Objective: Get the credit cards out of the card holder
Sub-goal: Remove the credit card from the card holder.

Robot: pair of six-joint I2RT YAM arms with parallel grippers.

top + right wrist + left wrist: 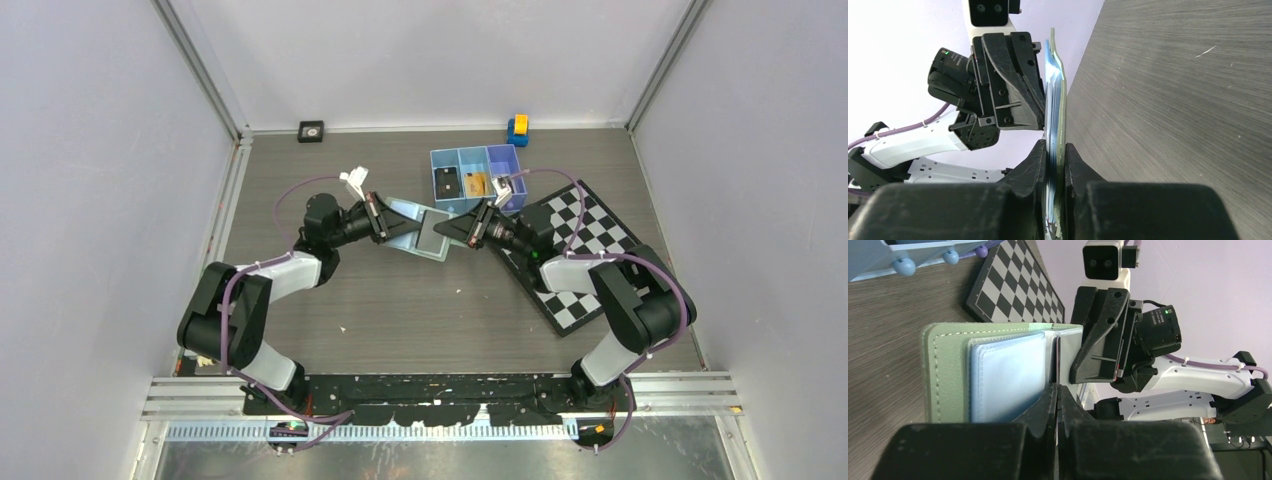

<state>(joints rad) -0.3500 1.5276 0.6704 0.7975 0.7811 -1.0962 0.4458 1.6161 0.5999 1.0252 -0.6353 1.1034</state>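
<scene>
Black left gripper: clenched tight, with a thin pale leaf of the sage-green folding card holder running into the seam between its fingers.
Black right gripper: clamped on the card holder's opposite edge, one finger on each face.
Left wrist view only: the blue-grey inner sleeves face-on, and a pale grey panel beside the right gripper; whether that panel is a card or a sleeve, I cannot tell.
Right wrist view only: the card holder edge-on and upright, with the dark wood-grain table beside it.
Top view only: the card holder spans the gap between both grippers. Just beyond it, a blue three-compartment plastic tray holds a black card and a gold-orange card in neighbouring compartments.
Black-and-white checkered board: under the right arm.
</scene>
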